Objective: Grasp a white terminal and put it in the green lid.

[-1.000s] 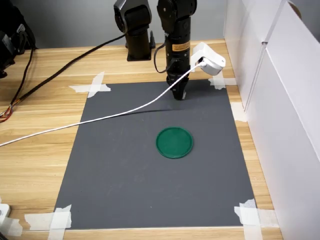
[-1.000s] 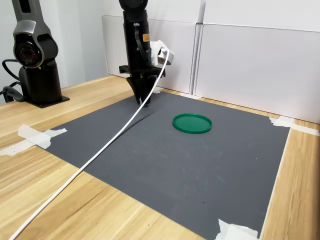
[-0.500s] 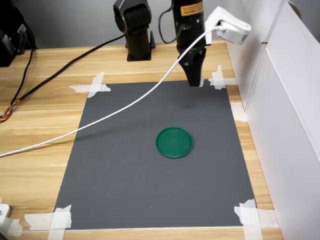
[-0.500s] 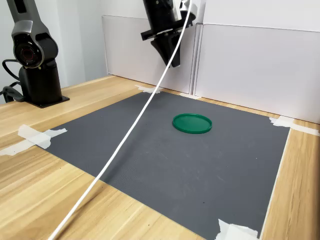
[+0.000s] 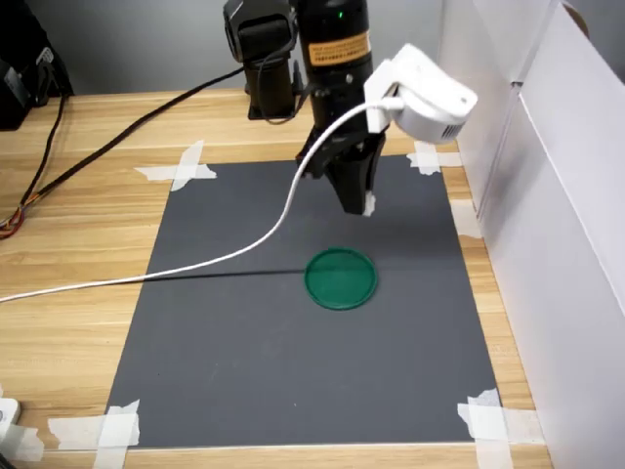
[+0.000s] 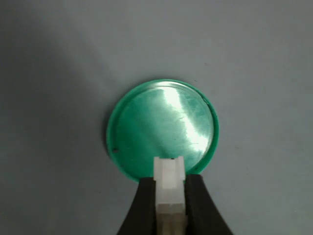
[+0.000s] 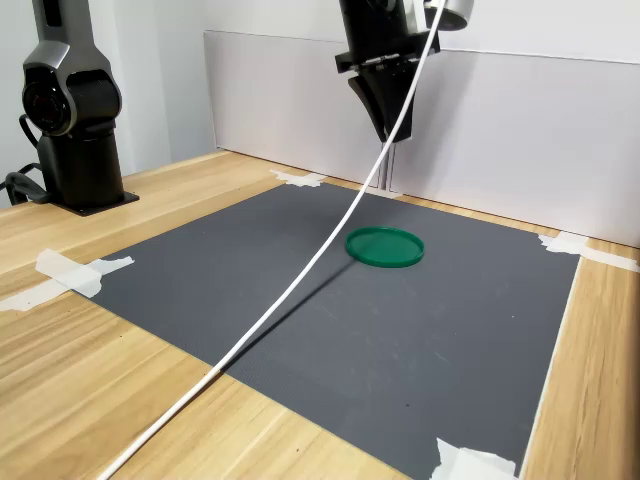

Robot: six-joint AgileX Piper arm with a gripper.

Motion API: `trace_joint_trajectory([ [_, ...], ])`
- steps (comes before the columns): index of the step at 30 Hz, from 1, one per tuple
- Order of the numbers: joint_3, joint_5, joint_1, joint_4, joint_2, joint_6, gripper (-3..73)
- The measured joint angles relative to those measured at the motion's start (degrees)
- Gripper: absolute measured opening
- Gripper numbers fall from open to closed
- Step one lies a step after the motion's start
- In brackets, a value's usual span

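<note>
Hardly made out in both exterior views, but seen in the wrist view clamped lengthwise in the end effector (image 6: 170, 205), lower part hidden: white terminal (image 6: 169, 182), tip toward the green lid (image 6: 161, 128) beneath, held above it.

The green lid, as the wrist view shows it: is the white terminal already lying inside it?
No. In the wrist view the white terminal is clamped between the black fingers of the gripper, and the green lid holds nothing.
</note>
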Motion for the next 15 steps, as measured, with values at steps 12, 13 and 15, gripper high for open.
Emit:
trace_joint_trajectory([
  [12, -0.43, -0.02, -0.39, -2.06, 8.81, 0.97, 8.3],
  [13, -0.43, -0.02, -0.39, -2.68, 9.14, 1.1, 8.3],
  [15, -0.43, -0.02, -0.39, -3.81, 9.66, 1.38, 8.3],
])
